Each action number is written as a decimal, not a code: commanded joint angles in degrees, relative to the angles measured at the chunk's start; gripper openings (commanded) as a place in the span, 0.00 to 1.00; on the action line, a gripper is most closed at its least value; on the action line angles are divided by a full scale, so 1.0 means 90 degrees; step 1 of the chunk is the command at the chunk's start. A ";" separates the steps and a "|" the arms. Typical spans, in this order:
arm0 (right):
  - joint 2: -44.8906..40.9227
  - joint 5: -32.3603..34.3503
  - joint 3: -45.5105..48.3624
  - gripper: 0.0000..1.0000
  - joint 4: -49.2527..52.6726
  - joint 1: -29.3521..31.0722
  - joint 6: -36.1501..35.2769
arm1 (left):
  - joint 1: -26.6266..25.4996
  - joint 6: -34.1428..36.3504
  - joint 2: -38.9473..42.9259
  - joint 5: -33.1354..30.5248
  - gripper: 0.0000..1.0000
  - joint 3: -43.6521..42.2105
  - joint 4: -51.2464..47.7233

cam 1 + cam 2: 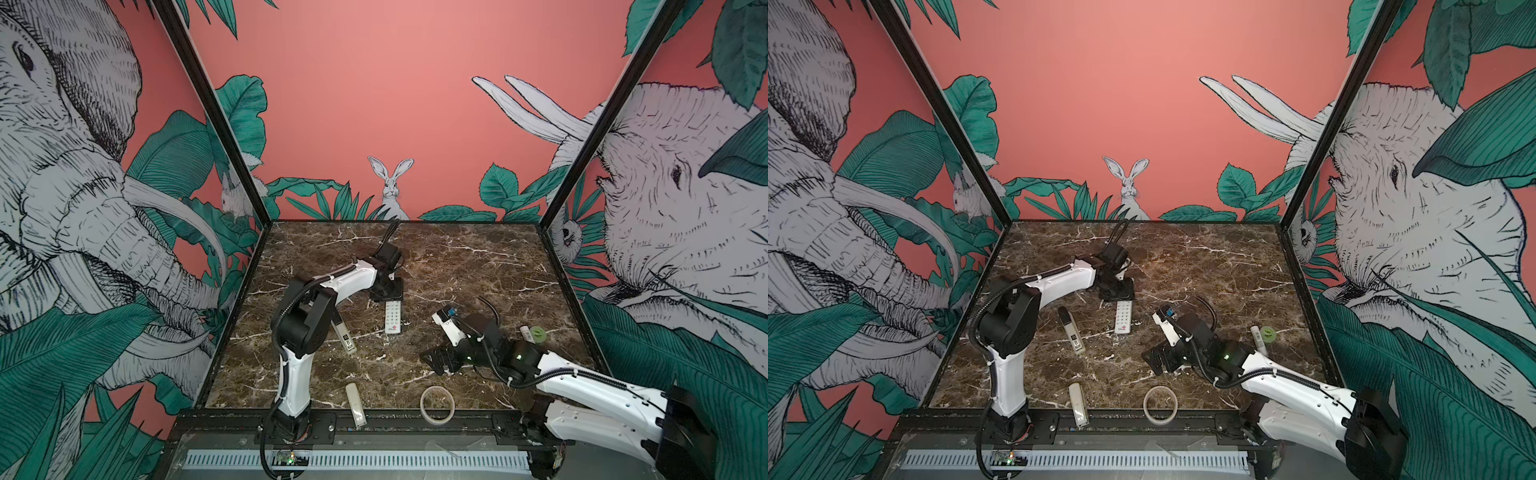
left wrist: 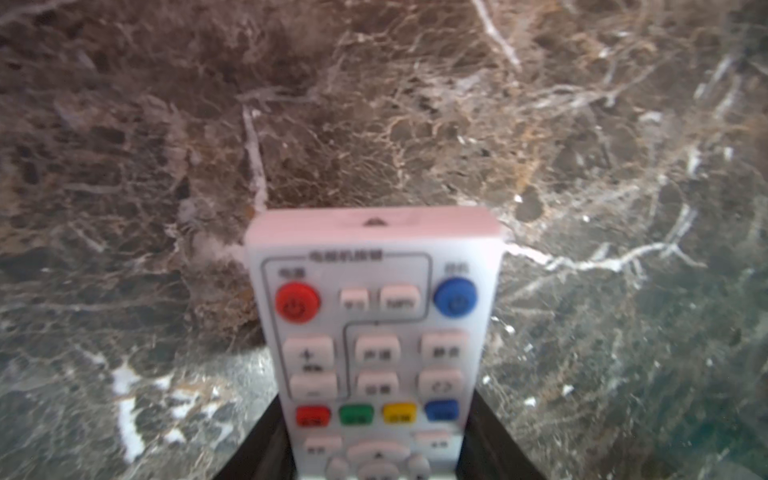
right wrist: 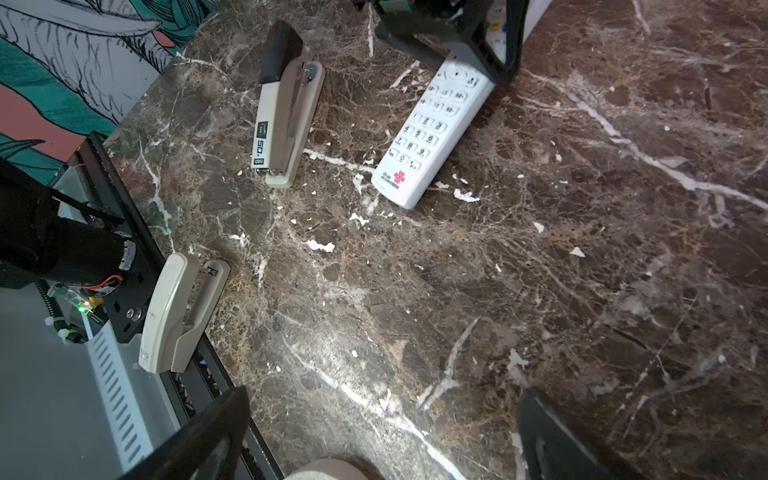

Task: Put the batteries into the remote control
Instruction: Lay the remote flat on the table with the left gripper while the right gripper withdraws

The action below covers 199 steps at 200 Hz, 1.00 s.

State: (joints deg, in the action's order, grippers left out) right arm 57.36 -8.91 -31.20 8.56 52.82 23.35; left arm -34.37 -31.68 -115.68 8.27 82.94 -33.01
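Observation:
The remote control is slim and white. It lies lengthwise in the middle of the marble table, buttons up, with its red-logo end nearest the front. My left gripper is shut on its far part, and the black fingers press both long sides just past the coloured buttons. My right gripper hangs open over bare marble, right of and nearer than the remote. I cannot make out any batteries for certain.
A grey-white stapler-like stick with a black-and-white label lies left of the remote. A cream one overhangs the front edge. A tape roll sits front centre. A small white cylinder and a green round thing lie near the right wall.

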 commanded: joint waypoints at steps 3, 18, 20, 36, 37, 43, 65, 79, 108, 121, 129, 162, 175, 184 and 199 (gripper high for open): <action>-0.0002 0.0423 0.0040 0.99 -0.0267 0.0087 0.0224 | -0.0039 -0.0246 -0.0148 -0.0396 0.30 0.0134 0.0065; 0.0012 0.0692 0.0034 0.99 -0.0071 0.0093 0.0378 | -0.0043 -0.0291 -0.0212 -0.0451 0.38 0.0150 0.0084; 0.0013 0.0720 0.0038 0.99 -0.0057 0.0097 0.0389 | -0.0047 -0.0296 -0.0213 -0.0463 0.39 0.0145 0.0084; -0.0004 0.0766 0.0083 0.99 -0.0075 0.0110 0.0471 | -0.0056 -0.0341 -0.0223 -0.0528 0.45 0.0102 0.0156; -0.0005 0.0770 0.0090 0.99 -0.0078 0.0114 0.0476 | -0.0057 -0.0344 -0.0223 -0.0528 0.46 0.0097 0.0154; -0.0016 0.0782 0.0114 0.99 -0.0113 0.0116 0.0498 | -0.0067 -0.0354 -0.0223 -0.0564 0.48 0.0097 0.0162; -0.0037 0.0812 0.0127 0.99 -0.0119 0.0146 0.0540 | -0.0092 -0.0384 -0.0180 -0.0590 0.53 -0.0004 0.0280; -0.0046 0.0833 0.0109 0.99 -0.0104 0.0163 0.0542 | -0.0092 -0.0382 -0.0138 -0.0548 0.57 -0.0055 0.0357; -0.0018 0.0844 0.0040 0.99 -0.0091 0.0185 0.0530 | -0.0107 -0.0320 0.0006 -0.0620 0.65 -0.0094 0.0397; 0.0028 0.0849 -0.0005 0.99 -0.0060 0.0188 0.0531 | -0.0106 -0.0282 0.0108 -0.0640 0.68 -0.0108 0.0390; 0.0056 0.0851 -0.0030 0.99 -0.0043 0.0202 0.0530 | -0.0107 -0.0236 0.0210 -0.0659 0.71 -0.0130 0.0388; 0.0147 0.0874 -0.0142 0.99 0.0048 0.0233 0.0542 | -0.0095 0.0310 0.1045 -0.0873 0.84 -0.0412 0.0652; 0.0209 0.0853 -0.0245 0.99 0.0180 0.0231 0.0507 | -0.0079 0.0661 0.1466 -0.1031 0.90 -0.0496 0.0686; 0.0268 0.0881 -0.0348 0.99 0.0335 0.0239 0.0442 | -0.0055 0.0924 0.1774 -0.1193 0.93 -0.0528 0.0644; 0.0358 0.0987 -0.0510 0.99 0.0620 0.0247 0.0315 | 0.0021 0.1325 0.2302 -0.1514 0.97 -0.0639 0.0576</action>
State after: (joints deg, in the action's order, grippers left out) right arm 59.61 -1.91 -32.71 10.94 54.48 27.64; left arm -35.00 -26.83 -104.38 0.08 78.32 -28.38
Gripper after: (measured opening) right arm 0.991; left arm 0.943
